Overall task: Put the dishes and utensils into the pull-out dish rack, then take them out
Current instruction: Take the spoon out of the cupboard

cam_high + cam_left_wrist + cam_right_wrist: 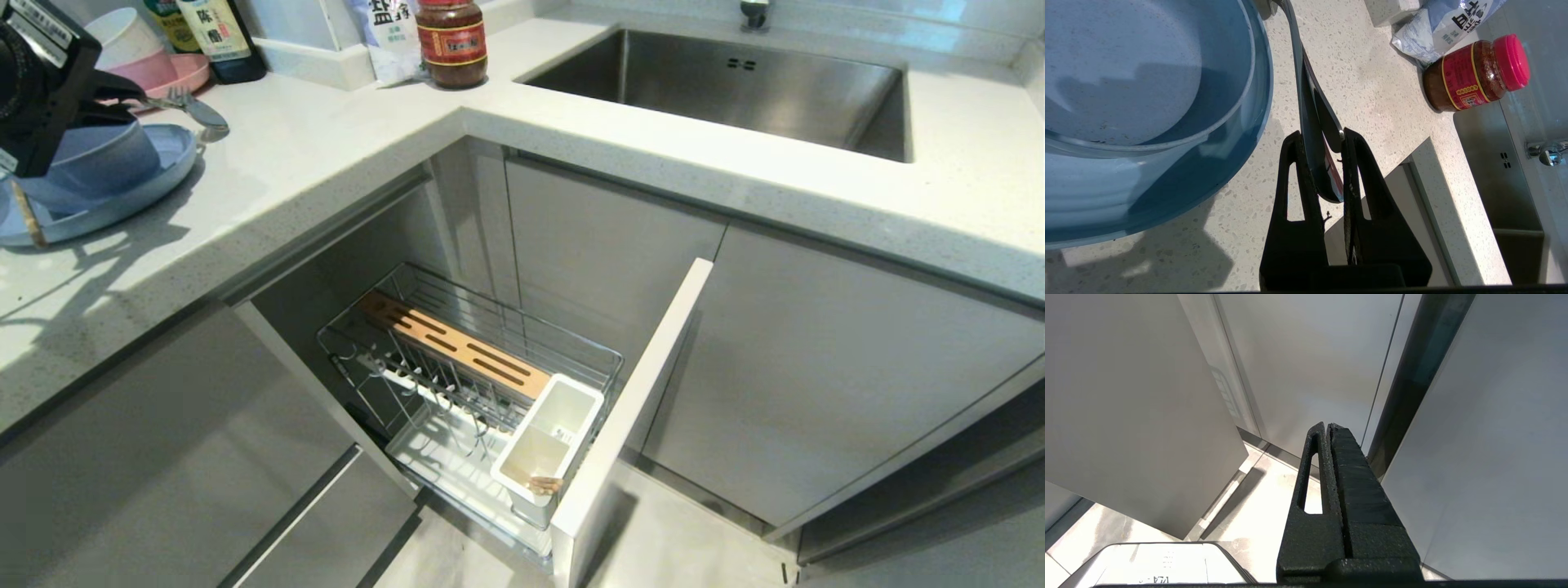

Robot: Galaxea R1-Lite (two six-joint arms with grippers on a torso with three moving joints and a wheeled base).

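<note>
The loading has barely begun, by the look of it. At about nine o'clock in the head view the light-blue plate (155,175) sits on the counter (326,163) with the blue-grey bowl (94,167) on it, and one wooden chopstick (28,216) leans across the plate's near rim. The left gripper (1323,136) is there too, pressed in on the handle of a metal utensil (1306,114) just beside the plate; the fork (189,104) and a spoon bowl (214,131) show close together past the fingers, and which of the two it pinches cannot be told. The arm reaches in from the top-left corner, fingers pointing toward the sink.

Toward six o'clock the pull-out rack (473,376) stands open. Its wire slots hold no dishes, and only something wooden shows in the white cup (547,445). So most of the loading and all the unloading appear to remain.

The right gripper (1329,426) hangs low by the cabinet doors (1139,416), fingers pressed together on nothing.
</note>
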